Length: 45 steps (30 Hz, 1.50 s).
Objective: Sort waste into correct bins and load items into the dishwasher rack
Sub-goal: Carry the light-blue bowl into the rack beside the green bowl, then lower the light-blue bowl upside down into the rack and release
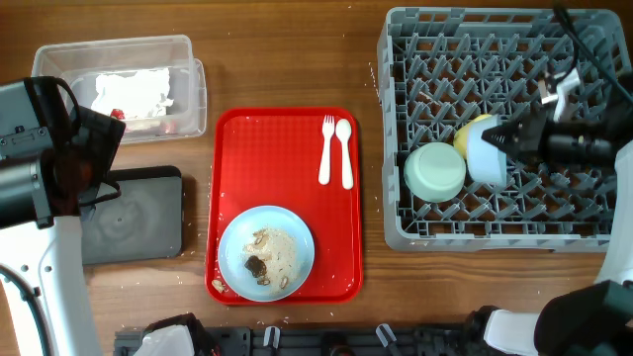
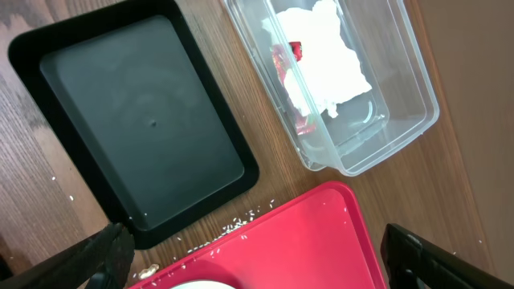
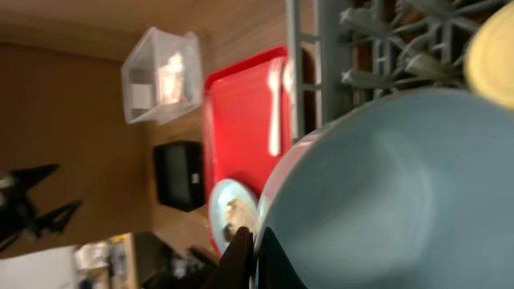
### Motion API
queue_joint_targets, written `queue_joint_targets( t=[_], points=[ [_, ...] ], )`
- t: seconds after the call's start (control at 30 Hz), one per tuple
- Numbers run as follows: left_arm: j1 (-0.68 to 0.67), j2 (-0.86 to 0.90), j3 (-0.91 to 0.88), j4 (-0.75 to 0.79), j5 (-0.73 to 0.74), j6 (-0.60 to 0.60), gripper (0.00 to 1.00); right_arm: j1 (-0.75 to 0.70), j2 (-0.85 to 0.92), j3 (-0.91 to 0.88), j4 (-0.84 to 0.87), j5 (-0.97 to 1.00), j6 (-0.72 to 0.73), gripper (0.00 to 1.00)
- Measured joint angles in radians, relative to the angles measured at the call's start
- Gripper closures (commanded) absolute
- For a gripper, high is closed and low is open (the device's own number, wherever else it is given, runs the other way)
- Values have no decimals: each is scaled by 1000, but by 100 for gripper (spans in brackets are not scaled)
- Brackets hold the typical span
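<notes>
Pinching the rim of the light blue bowl [image 1: 487, 161] with the right gripper [image 1: 501, 139], inside the rack [image 1: 475, 235] beside the mint bowl [image 1: 435, 172] and yellow cup [image 1: 473, 127]. Holding the left gripper [image 2: 257, 261] spread wide over the black tray [image 2: 247, 172] and red tray [image 2: 321, 233], gripping nothing.

Bright, even light from above, soft short shadows along the red tray [image 1: 277, 158] and rack [image 1: 495, 235], overhead view sharp, pale glare on the clear tub [image 2: 401, 112], right wrist view dimmer, blue bowl [image 3: 385, 193] close and blurred, background soft and smeared.
</notes>
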Motion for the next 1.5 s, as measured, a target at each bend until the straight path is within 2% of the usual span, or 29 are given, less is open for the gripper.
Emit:
queue_joint_targets(
  t=[0.27,0.73,0.97,1.1,1.33,1.5],
  points=[
    [0,0,0,0,0,0,0,-29,4,-174,42,-150,-105,96],
    [0,0,0,0,0,0,0,-36,87,-212,60,-210,-115,94],
    [0,0,0,0,0,0,0,-84,87,-212,63,-178,-77,85],
    [0,0,0,0,0,0,0,-112,86,-200,69,-139,-44,75],
    [0,0,0,0,0,0,0,-131,51,-155,112,47,72,65],
    [0,0,0,0,0,0,0,-131,15,-79,114,168,167,52]
  ],
)
